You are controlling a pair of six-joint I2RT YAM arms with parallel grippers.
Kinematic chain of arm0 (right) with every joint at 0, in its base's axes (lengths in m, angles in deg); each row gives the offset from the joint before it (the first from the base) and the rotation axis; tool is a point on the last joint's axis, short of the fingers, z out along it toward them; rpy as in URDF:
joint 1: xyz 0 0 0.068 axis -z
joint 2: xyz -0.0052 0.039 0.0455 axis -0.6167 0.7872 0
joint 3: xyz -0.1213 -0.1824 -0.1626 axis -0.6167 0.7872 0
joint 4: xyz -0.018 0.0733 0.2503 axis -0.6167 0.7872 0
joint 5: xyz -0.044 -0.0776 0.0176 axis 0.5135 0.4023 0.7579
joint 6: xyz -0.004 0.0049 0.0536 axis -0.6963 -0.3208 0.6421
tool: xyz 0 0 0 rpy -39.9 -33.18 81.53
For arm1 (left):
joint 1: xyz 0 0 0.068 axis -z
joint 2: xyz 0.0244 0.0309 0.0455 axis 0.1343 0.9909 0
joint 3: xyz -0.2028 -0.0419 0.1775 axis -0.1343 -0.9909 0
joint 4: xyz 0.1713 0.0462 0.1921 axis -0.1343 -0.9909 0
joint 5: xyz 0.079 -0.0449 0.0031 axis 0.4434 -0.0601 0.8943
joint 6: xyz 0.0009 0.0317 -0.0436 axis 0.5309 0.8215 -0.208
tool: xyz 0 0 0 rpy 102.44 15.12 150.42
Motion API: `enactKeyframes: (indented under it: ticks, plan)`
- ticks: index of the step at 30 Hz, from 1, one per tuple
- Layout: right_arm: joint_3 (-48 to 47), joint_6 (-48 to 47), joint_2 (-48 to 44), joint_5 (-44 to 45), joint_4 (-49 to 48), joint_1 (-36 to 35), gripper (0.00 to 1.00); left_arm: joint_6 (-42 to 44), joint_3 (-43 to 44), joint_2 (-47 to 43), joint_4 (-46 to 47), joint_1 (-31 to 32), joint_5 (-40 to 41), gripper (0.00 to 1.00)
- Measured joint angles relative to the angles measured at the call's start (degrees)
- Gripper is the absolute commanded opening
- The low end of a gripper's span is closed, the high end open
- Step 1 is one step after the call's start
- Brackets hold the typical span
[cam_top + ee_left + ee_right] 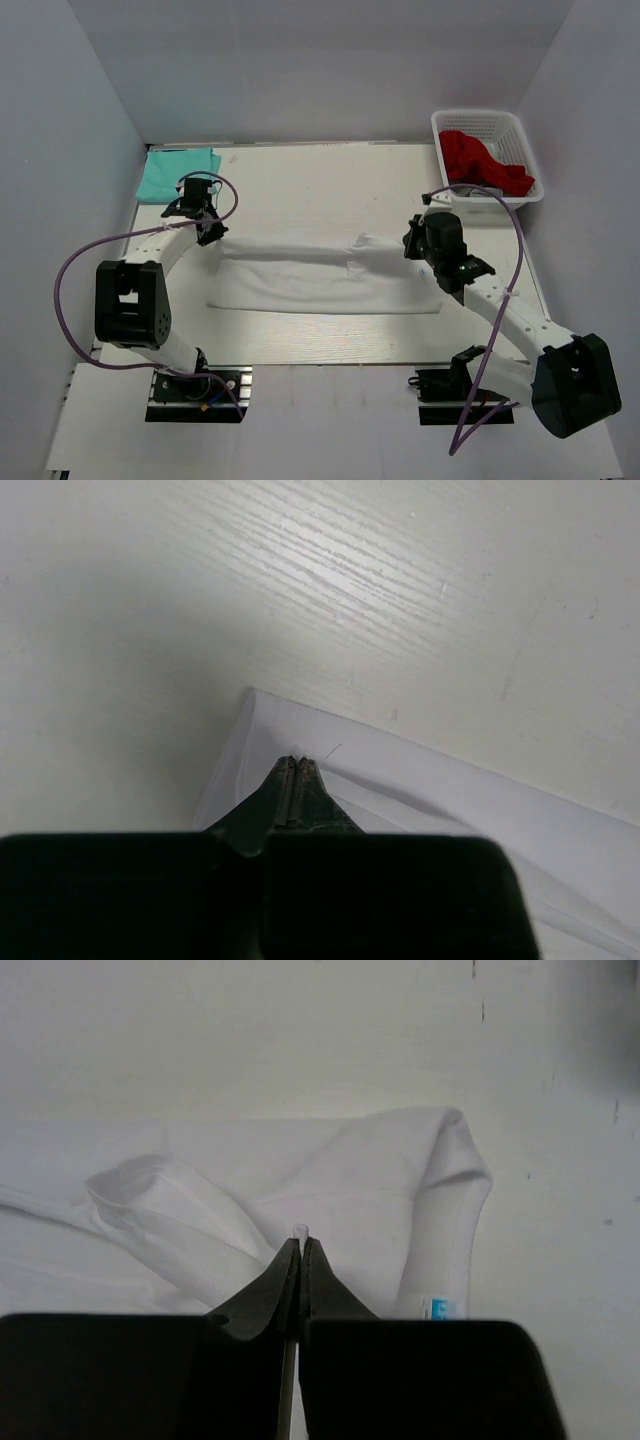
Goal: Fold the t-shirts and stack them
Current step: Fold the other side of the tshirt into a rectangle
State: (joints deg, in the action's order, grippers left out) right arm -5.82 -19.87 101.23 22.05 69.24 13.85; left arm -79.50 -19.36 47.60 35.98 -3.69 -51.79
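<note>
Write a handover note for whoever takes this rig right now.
Left gripper: shut, tips at the white shirt's left end.
Right gripper: shut, tips at its right end. Whether either pinches cloth is unclear.
Teal shirt: folded, at the table's far left corner.
Done: white shirt folded into a long strip across the middle.
Left: fold it shorter, then stack it with the teal shirt.

Left arm (172, 252), right arm (497, 306) reaching forward over table; left gripper (297, 762), right gripper (300, 1238) pressing jaws fully together.
</note>
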Motion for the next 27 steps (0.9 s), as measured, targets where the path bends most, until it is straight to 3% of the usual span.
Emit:
enactKeyframes:
  ticks: [4, 5, 6, 7, 8, 9, 10, 15, 20, 24, 27]
  plan:
    - [5.03, 2.14, -2.38, -0.94, 2.01, -0.70, 0.00, -1.38, -1.42, -0.68, -0.83, 0.07, 0.48, 0.00]
    - [6.14, 2.84, -2.93, -1.40, 2.69, -0.90, 0.17, -2.71, -1.49, -0.66, -1.86, 0.07, 1.22, 0.05]
    - [7.37, 3.85, -3.37, -2.25, 3.39, -1.05, 0.35, -4.28, -1.57, -0.66, -3.17, 0.04, 2.08, 0.24]
    - [8.66, 5.18, -3.78, -3.26, 4.04, -1.27, 0.52, -5.33, -1.66, -0.66, -4.44, -0.04, 2.89, 0.66]
    - [10.12, 6.03, -4.37, -4.35, 4.24, -1.55, 0.62, -6.97, -1.73, -0.66, -5.99, -0.15, 3.98, 0.85]
    - [11.82, 6.93, -5.16, -5.57, 5.01, -1.81, 0.70, -8.85, -1.81, -0.68, -7.50, -0.22, 5.25, 0.95]
    - [13.64, 7.76, -6.19, -7.13, 5.95, -2.14, 0.73, -10.32, -2.01, -0.87, -8.72, -0.24, 6.19, 1.00]
    - [17.38, 9.44, -14.93, -13.07, 13.33, -3.02, 0.90, -17.16, -2.51, -5.62, -16.70, -0.92, 9.57, 1.00]
    - [14.53, 8.07, -20.02, -14.25, 13.53, -3.02, 0.90, -19.52, 1.79, -11.87, -19.74, -0.83, 9.51, 1.00]
    - [12.66, 7.58, -15.65, -15.76, 5.90, -3.02, 0.90, -17.55, 2.80, -13.66, -13.51, -0.26, 3.28, 1.00]
    - [9.27, 7.32, -6.03, -16.68, -0.68, -3.02, 0.90, -14.99, 0.57, -12.11, -6.99, -0.09, -4.33, 1.00]
